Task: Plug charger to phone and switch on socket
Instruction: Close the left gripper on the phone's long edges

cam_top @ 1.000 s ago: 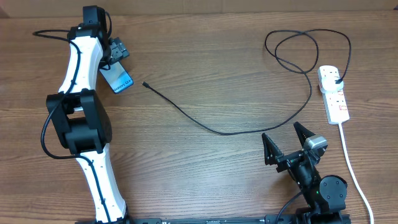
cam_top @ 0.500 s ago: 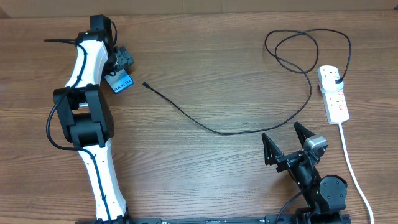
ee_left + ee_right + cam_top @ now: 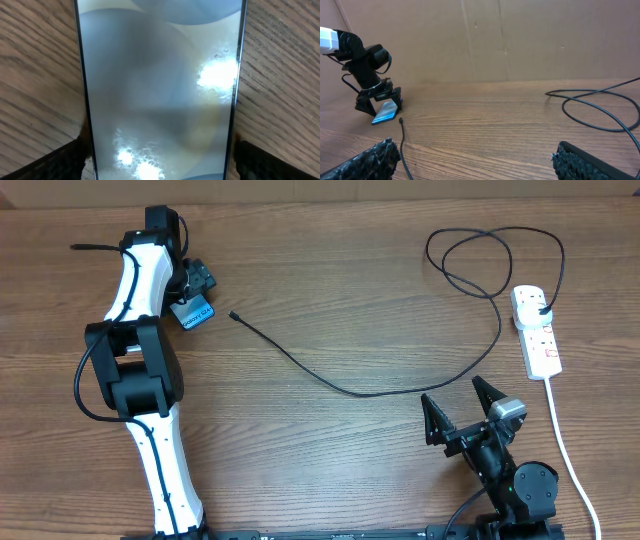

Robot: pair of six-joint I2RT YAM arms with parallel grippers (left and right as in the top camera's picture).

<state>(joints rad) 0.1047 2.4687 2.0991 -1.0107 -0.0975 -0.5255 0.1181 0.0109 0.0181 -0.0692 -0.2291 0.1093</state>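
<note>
While the left gripper (image 3: 159,157) is settling lower astride the phone (image 3: 194,313) at far left, fingers wide along its edges, contact unclear, pickup is nearing; the charger (image 3: 236,317) tip is lying just rightward; the right gripper (image 3: 451,391) is resting spread.

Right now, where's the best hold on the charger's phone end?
Take the charger just behind its connector tip, where it lies flat and straight on the table. Probably best from above, a pincer closing across the cable's line, leaving the tip free to meet the phone.
</note>
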